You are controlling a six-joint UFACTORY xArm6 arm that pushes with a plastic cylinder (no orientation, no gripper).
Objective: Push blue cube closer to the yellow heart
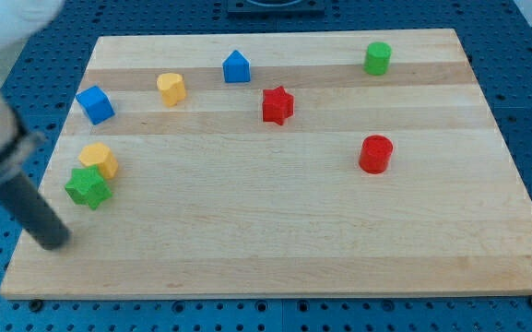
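The blue cube sits near the board's left edge, toward the view's top. The yellow heart lies to its right and slightly higher, a short gap between them. My tip is at the board's lower left, at the end of the blurred dark rod that comes in from the view's upper left. The tip is well below the blue cube and left of the green star. It touches no block.
A yellow block sits touching the green star's upper side. A blue house-shaped block, a red star, a red cylinder and a green cylinder lie further right. The wooden board rests on a blue perforated table.
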